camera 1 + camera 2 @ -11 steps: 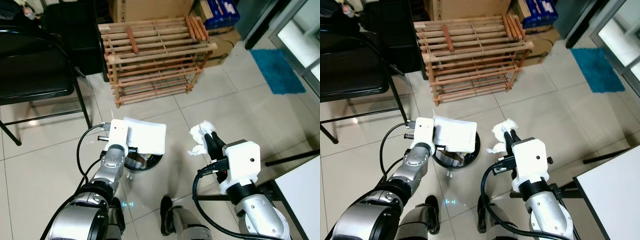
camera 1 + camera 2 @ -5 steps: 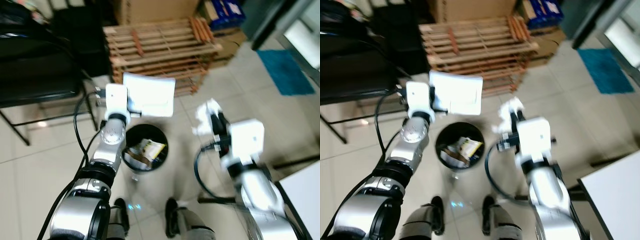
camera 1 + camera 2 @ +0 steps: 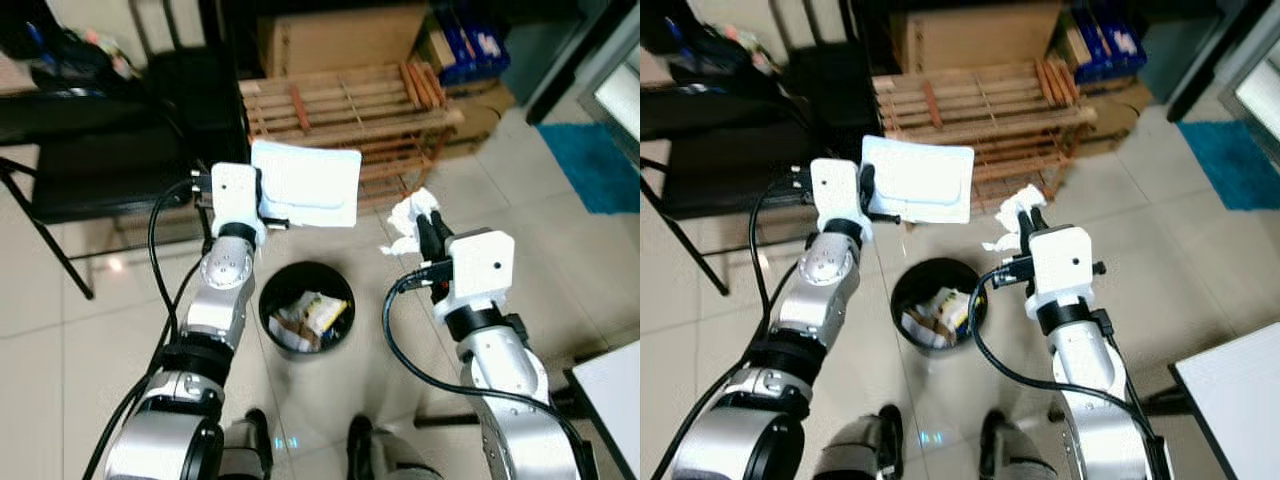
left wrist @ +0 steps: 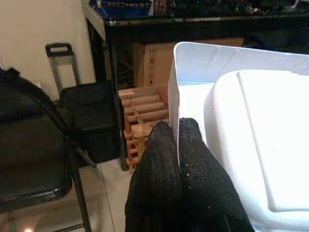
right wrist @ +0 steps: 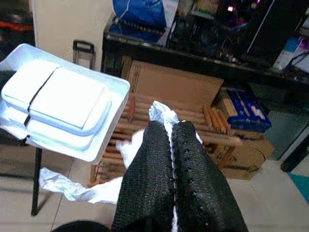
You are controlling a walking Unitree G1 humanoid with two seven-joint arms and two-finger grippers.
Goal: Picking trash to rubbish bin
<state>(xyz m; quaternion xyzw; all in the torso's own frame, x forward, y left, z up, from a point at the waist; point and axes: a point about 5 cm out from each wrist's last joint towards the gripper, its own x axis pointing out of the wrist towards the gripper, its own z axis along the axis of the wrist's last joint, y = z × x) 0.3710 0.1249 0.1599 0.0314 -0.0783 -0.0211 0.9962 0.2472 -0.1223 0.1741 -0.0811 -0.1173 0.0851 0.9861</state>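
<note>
The head views look down on a pale tiled floor [image 3: 90,330] with the wooden slatted shoe rack [image 3: 350,110] at its far side, a brown cardboard box [image 3: 340,40] behind the rack and a black folding chair [image 3: 90,170] to the robot's left; a blue mat [image 3: 600,165] lies on the tiles far to the right. The left wrist view adds a black wheeled suitcase with an upright handle [image 4: 79,121] against a cream wall, beside the rack. The right wrist view adds a dark shelf of blue packets [image 5: 140,14] above the box.

The round black rubbish bin [image 3: 306,318] stands on the tiles between the two arms, close before the robot's feet, with crumpled wrappers [image 3: 310,318] inside. Nothing covers its mouth.

The left gripper [image 4: 176,140] is clamped on the edge of a white moulded plastic tray lid [image 3: 306,186], held tilted up above the bin's far rim, on the rack's side. The lid hides part of the rack's lower shelves.

The right gripper [image 3: 428,226] is pinched tight around a crumpled white tissue [image 3: 408,215], which bulges above and beside the black fingertips [image 5: 166,140]. It hangs above the floor to the right of the bin and beyond its rim, not over the opening.
</note>
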